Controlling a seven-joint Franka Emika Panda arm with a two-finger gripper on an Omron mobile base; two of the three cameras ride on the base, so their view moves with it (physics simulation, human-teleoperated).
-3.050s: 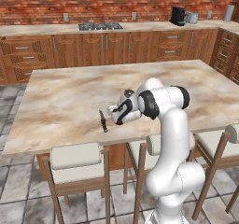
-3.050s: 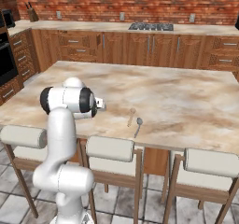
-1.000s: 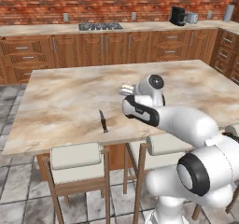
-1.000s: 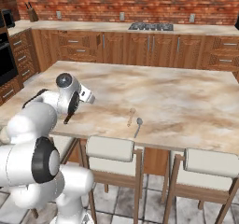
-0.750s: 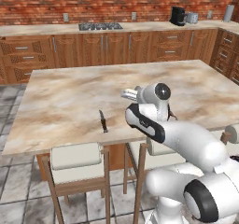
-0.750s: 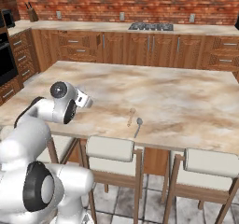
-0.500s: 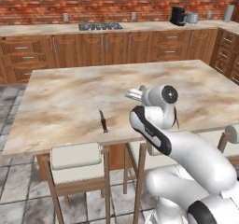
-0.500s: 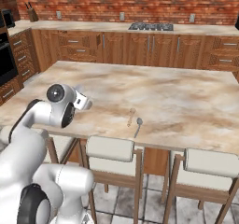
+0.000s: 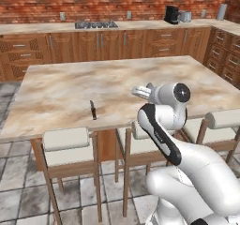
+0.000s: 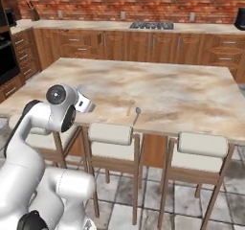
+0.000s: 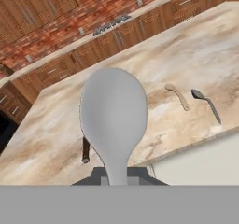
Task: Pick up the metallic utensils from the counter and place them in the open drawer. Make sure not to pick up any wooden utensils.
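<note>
While the end effector (image 11: 114, 178) grips a spoon (image 11: 113, 113), the counter (image 9: 61, 90) edge lies below.

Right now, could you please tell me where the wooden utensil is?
The wooden utensil lies on the island counter near its front edge, just left of the small metal spoon.

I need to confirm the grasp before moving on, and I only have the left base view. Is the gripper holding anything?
Observer: Yes. In the hand view the gripper is shut on a grey spoon, its bowl facing the camera.
Operator: What else lies out there besides the knife?
Observer: The right base view shows a silver spoon near the front edge of the counter.
Operator: And the one to avoid?
Observer: The wooden utensil lies close beside that silver spoon, not touching it.
</note>
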